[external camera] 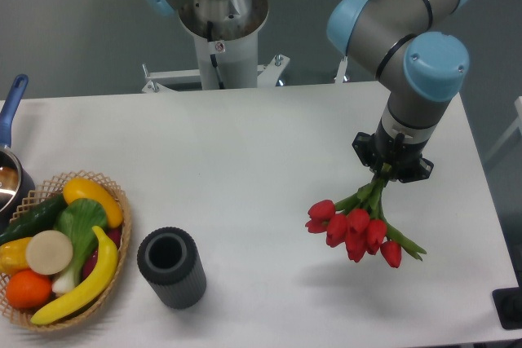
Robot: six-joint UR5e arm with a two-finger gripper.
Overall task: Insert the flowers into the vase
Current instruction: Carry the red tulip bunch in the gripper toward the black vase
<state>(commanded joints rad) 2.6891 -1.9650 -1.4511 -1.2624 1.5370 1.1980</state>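
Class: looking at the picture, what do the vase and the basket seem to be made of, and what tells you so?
Vase: probably matte dark grey plastic or rubber; its ribbed wall shows no shine. Basket: woven wicker, tan, with an open lattice rim.

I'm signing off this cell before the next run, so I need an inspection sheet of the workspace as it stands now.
Surface: white table, no spills seen.
Job's things: flowers, a bunch of red tulips, held by the stems above the table, blooms hanging down; vase upright near the front edge, empty, well apart from the flowers.
Clutter: wicker basket of vegetables at front left; metal pot with blue handle at the left edge.
Grippers: gripper shut on the flower stems.
Cables: a black cable hangs from the robot base behind the table.
Surroundings: robot base behind the table; dark object at bottom right, unclear.
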